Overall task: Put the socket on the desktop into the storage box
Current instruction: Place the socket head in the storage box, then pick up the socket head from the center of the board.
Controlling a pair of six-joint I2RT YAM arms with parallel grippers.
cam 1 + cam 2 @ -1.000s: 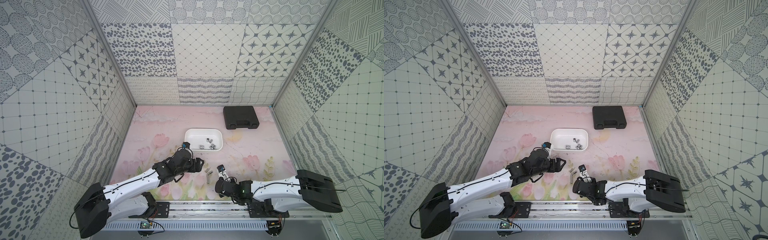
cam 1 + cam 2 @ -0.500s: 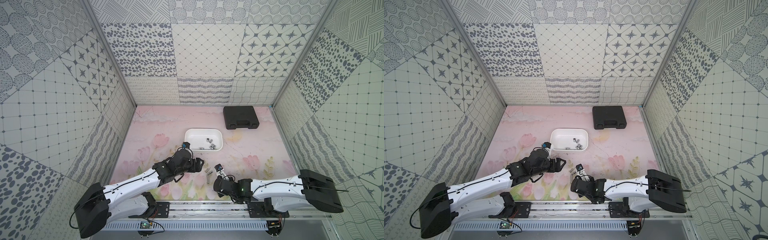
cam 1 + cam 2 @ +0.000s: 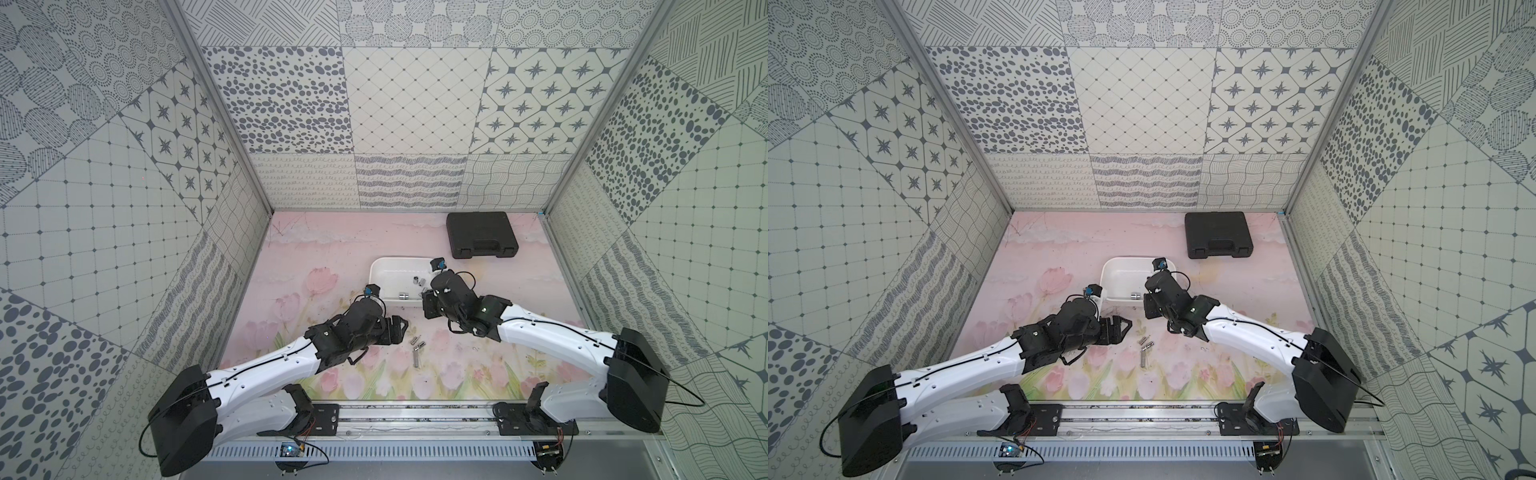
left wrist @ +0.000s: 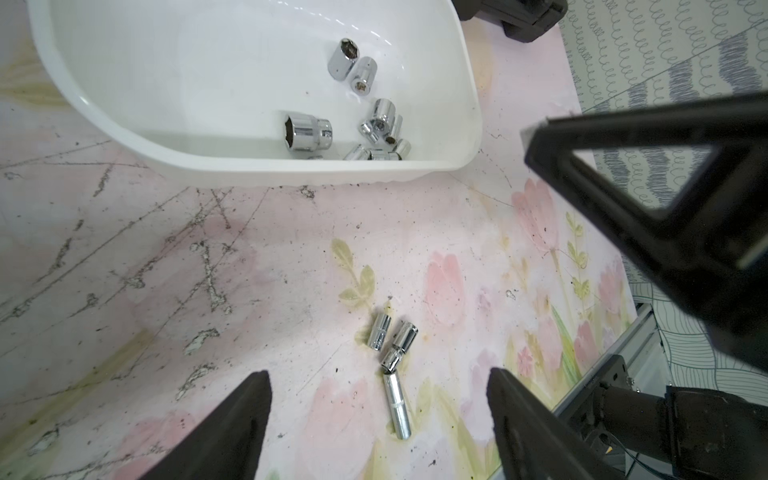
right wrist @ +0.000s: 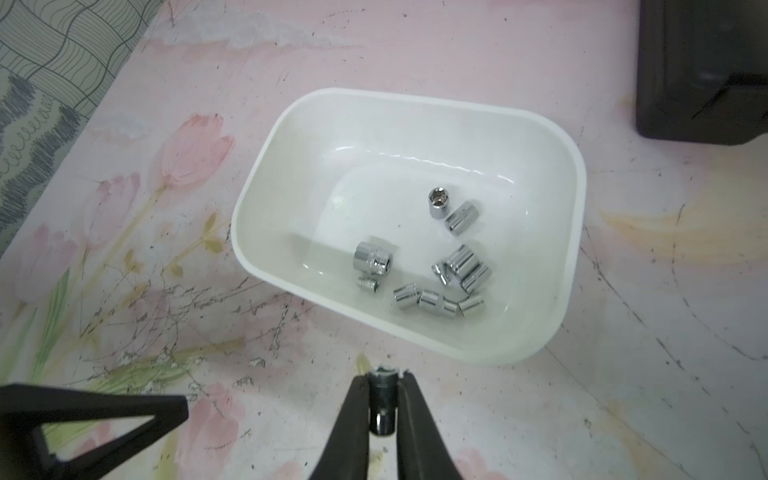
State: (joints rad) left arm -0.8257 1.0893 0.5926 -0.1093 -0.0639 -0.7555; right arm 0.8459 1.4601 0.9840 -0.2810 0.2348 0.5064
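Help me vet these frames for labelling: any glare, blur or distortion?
Right wrist view: glare streaks the inner wall of the white shallow plastic storage box; the small metal socket between the right arm's black fingers is dark and soft. Left wrist view: the lens bows the box rim; the loose long chrome socket is sharp. In both top views: even light, faint shadows.

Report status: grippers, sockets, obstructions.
Right gripper shut on a socket, near the storage box rim. Left gripper open, by three loose sockets. Nothing blocking the box.
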